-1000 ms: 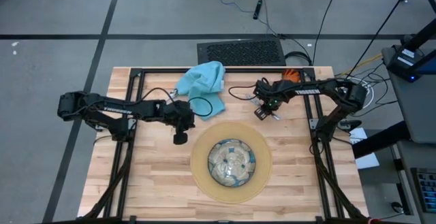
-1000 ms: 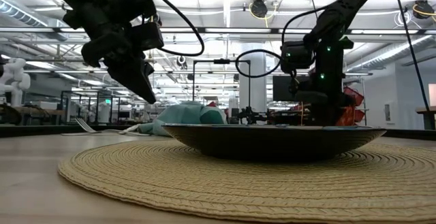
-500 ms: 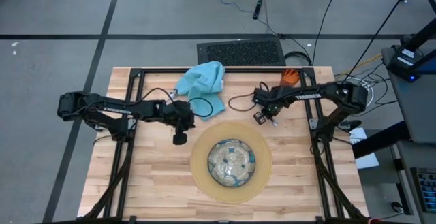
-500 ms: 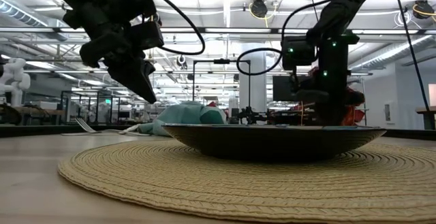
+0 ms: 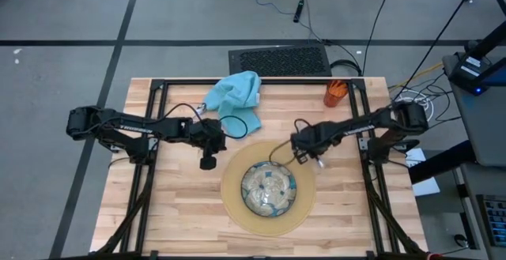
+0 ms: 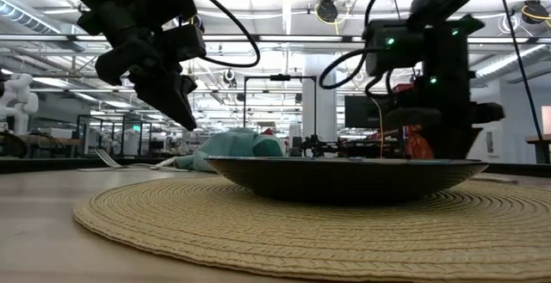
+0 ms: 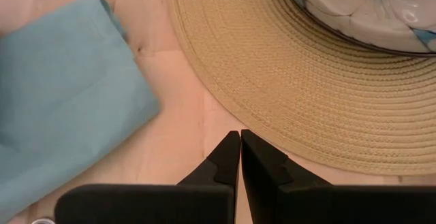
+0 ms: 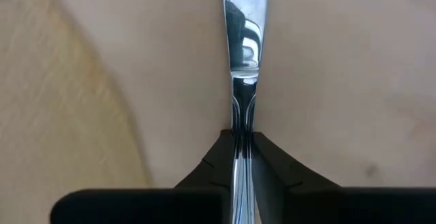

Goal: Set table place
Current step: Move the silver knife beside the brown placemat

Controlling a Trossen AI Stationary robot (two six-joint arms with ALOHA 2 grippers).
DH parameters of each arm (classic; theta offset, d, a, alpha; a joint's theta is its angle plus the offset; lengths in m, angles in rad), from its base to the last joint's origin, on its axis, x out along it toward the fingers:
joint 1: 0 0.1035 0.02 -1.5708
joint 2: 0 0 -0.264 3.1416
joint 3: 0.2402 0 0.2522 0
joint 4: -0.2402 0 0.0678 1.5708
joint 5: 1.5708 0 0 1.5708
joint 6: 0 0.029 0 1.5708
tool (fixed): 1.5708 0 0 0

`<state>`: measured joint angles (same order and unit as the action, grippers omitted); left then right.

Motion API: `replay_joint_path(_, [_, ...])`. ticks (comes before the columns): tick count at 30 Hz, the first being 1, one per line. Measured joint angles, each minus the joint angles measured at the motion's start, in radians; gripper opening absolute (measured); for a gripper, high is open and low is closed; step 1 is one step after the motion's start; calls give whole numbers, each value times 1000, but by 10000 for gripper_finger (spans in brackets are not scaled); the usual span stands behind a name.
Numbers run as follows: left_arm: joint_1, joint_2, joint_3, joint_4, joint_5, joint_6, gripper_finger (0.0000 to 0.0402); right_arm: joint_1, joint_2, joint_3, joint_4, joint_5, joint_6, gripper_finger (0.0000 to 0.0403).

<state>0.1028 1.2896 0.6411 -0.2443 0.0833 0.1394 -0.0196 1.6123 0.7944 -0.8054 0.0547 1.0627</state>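
The round tan mat (image 5: 231, 201) lies at the middle of the table (image 5: 174, 212) with the patterned bowl (image 5: 269, 187) on it. The teal napkin (image 5: 235, 92) lies crumpled at the far edge, and the orange cup (image 5: 335, 92) stands at the far right. My right gripper (image 5: 304, 154) hangs at the mat's far right rim, shut on a silver knife (image 8: 242, 26). My left gripper (image 5: 208, 163) hovers shut and empty off the mat's far left rim, between the mat (image 7: 286, 94) and the napkin (image 7: 61, 135). My right gripper pinches the knife's narrow neck (image 8: 240, 118), where blade meets handle, between its two fingers (image 8: 219, 157). The fingers point down and lie along the knife. The blade sticks out past the fingertips over bare wood beside the mat's edge (image 8: 61, 115).
A black cable loop (image 5: 241, 123) hangs from my left arm in the air by the napkin. Black frame rails (image 5: 150, 189) run along both sides of the table. Bare wood lies left and right of the mat. A dark grille (image 5: 279, 60) sits on the floor beyond the far edge.
My right gripper has swung from the far side near the orange cup toward the table's near edge. It has rolled its wrist on the way and now stands by the mat's far right rim. The cup, half hidden by the arm before, stands in plain view.
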Motion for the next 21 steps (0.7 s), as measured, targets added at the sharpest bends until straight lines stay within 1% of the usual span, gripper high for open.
replay_joint_path(3, [-7, 0, 0, 0, 0, 1, 0, 82, 0, 0, 1, -4, 123, 13])
replay_joint_path(9, [-25, 0, 0, 0, 6, 36, 0, 233, 0, 0, 24, -65, 370, 13])
replay_joint_path(12, [-30, 0, 0, 0, 35, 58, 0, 298, 0, 0, 33, -66, 491, 13])
replay_joint_path(21, [-52, 0, 0, -5, 63, 103, 0, 480, 0, 0, 52, -61, 820, 13])
